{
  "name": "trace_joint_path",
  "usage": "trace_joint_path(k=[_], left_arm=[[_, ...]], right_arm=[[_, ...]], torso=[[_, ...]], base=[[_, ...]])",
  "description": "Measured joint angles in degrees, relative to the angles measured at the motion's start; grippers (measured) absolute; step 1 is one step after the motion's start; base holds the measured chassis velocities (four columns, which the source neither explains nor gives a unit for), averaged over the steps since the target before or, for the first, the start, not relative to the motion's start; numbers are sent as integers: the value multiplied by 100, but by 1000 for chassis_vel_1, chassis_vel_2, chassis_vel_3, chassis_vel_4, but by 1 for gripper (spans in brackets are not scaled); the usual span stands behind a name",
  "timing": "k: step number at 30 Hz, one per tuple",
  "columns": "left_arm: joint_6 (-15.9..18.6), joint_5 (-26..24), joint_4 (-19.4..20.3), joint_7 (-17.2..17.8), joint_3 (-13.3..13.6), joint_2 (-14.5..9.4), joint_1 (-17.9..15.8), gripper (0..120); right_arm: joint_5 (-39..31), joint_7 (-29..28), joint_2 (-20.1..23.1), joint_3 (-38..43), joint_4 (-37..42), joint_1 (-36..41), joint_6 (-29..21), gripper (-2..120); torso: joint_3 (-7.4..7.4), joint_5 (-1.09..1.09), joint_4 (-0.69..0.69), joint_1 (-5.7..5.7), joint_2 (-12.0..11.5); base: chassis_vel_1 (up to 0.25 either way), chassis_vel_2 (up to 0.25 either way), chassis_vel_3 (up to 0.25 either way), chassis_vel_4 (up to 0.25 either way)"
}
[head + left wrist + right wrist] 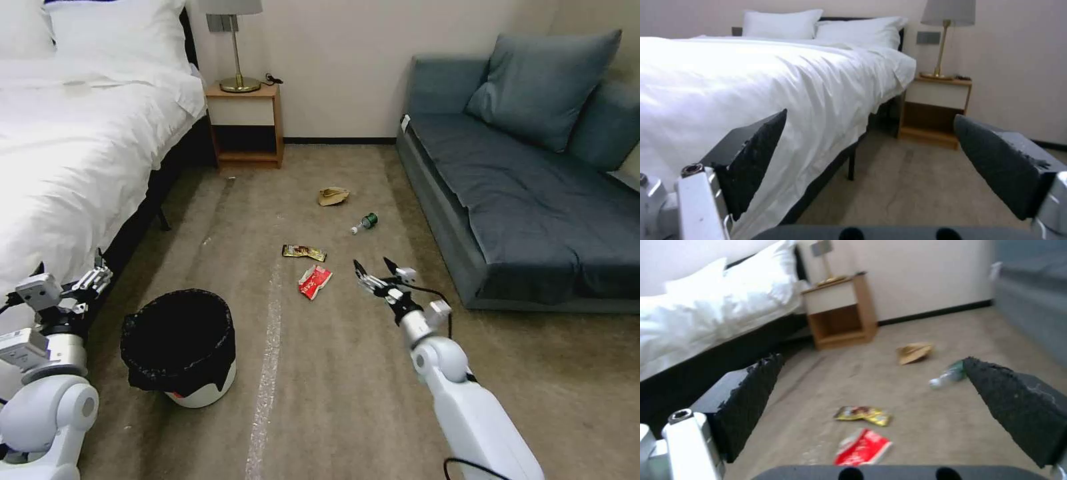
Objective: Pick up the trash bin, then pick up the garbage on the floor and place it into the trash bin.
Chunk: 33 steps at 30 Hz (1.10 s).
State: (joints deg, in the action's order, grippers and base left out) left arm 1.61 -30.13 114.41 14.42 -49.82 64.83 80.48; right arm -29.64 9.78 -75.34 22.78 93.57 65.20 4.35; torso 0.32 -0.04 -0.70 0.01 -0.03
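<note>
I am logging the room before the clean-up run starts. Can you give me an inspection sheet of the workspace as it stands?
Surface: beige carpet floor with a pale streak running down it.
Job's things: trash bin, black-lined, stands upright on the floor near the bed. Red-and-white wrapper, gold-brown wrapper, tan paper bag and green bottle all lie on the carpet, apart from one another.
Clutter: nothing seen beyond the litter.
Grippers: left gripper open, empty, raised beside the bed; right gripper open, empty, held out toward the wrappers.
Cables: black cable along the right wrist.
Surroundings: bed, nightstand with lamp, blue sofa.
</note>
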Motion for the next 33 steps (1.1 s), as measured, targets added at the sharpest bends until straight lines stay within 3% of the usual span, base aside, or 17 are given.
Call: trace_joint_path(k=[8, 15, 17, 18, 21, 22, 23, 24, 26, 27, 29, 33], left_arm=[[41, 92, -151, -38, 94, -200, 73, 100], [260, 12, -215, -42, 84, -594, 291, 100], [424, -89, -165, 6, 68, -844, 400, 100], [592, -214, -121, 92, 68, -1081, 474, 100], [693, -305, -85, 158, 69, -1212, 510, 100], [840, -509, -22, 255, 79, -1412, 561, 100], [840, -509, -22, 255, 79, -1412, 561, 100], [1097, -878, 107, 415, 83, -1651, 618, 100], [1451, -1253, 230, 557, 66, -1869, 678, 100], [1451, -1253, 230, 557, 66, -1869, 678, 100], [1935, -1588, 298, 733, 48, -2065, 697, 100], [2240, -1827, 255, 880, 80, -2129, 653, 100]], right_arm=[[306, -453, 28, 675, 1135, 1085, -144, 100], [409, -637, 87, 1062, 1755, 1789, -77, 100], [479, -765, 127, 1315, 2134, 2205, -28, 100], [562, -807, 146, 1435, 2306, 2414, 47, 100], [706, -735, 140, 1421, 2273, 2530, 193, 100], [829, -656, 117, 1371, 2177, 2620, 293, 100], [829, -656, 117, 1371, 2177, 2620, 293, 100], [907, -601, 86, 1352, 2127, 2637, 385, 100], [935, -567, 54, 1342, 2094, 2652, 425, 100], [935, -567, 54, 1342, 2094, 2652, 425, 100], [987, -533, 27, 1343, 2077, 2694, 495, 100], [1072, -488, 2, 1344, 2049, 2746, 584, 100]], torso=[[0, 5, 0, 0, 0], [0, 0, 2, 0, 0], [-1, 6, 0, -1, 0], [-1, -2, -2, 0, 1], [-1, -3, 0, -1, 1], [1, 9, -1, 0, 0], [1, 9, -1, 0, 0], [-1, 4, 1, -1, 1], [0, 5, 1, 0, 0], [0, 5, 1, 0, 0], [0, 4, 0, 0, 0], [0, 4, 1, 0, 0]], base=[[0, 0, 0, 0], [0, 0, 0, 0], [0, 0, 0, 0], [0, 0, 0, 0], [0, 0, 0, 0], [0, 0, 0, 0], [0, 0, 0, 0], [0, 0, 0, 0], [0, 0, 0, 0], [0, 0, 0, 0], [0, 0, 0, 0], [0, 0, 0, 0]])
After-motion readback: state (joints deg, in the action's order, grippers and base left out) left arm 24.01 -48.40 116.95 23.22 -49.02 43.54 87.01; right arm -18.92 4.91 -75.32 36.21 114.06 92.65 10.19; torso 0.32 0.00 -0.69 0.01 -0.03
